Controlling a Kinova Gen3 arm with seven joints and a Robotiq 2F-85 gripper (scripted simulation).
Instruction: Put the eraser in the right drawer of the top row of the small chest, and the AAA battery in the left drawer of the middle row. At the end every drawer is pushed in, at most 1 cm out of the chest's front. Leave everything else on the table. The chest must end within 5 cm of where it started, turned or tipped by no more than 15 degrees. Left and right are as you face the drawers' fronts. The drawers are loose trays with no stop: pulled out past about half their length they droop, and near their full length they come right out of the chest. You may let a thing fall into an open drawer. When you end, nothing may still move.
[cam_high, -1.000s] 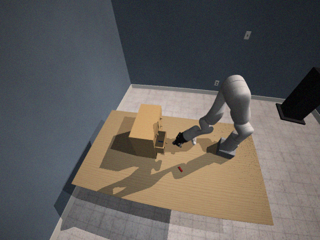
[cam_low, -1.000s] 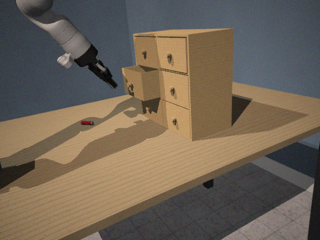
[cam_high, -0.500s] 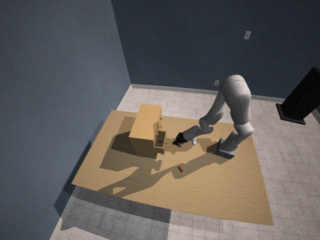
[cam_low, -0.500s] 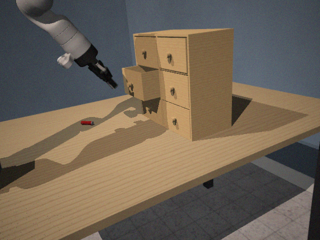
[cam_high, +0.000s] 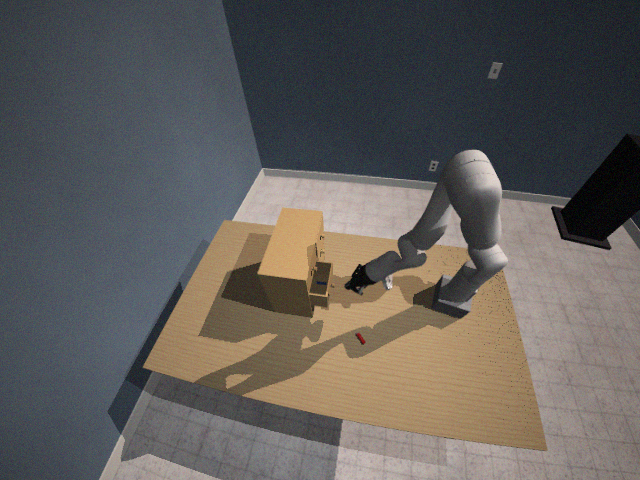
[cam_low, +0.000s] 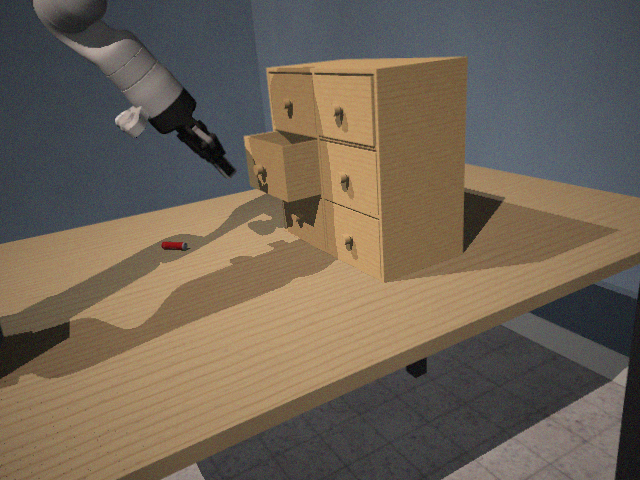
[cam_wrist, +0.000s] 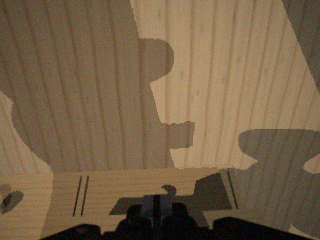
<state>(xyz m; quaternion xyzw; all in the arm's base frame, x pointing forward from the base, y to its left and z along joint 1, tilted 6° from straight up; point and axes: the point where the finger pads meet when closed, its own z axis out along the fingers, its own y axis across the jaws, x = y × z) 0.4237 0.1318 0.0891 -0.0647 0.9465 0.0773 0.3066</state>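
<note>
The small wooden chest (cam_high: 292, 253) stands on the table, also in the exterior view (cam_low: 372, 155). Its middle-row left drawer (cam_low: 281, 165) is pulled out part way; the other drawers sit in. A small blue thing (cam_high: 321, 283) lies inside the open drawer (cam_high: 320, 285). My gripper (cam_low: 227, 172) is shut and empty, just in front of that drawer's front, close to its knob (cam_low: 260, 172). It also shows in the top view (cam_high: 356, 286). In the wrist view the shut fingers (cam_wrist: 156, 206) point at the drawer front (cam_wrist: 125, 197). No eraser is in view.
A small red cylinder with a pale end (cam_low: 174, 245) lies on the table to the left of the chest's front, also in the top view (cam_high: 360, 338). The arm's base (cam_high: 454, 302) stands on the table facing the drawers.
</note>
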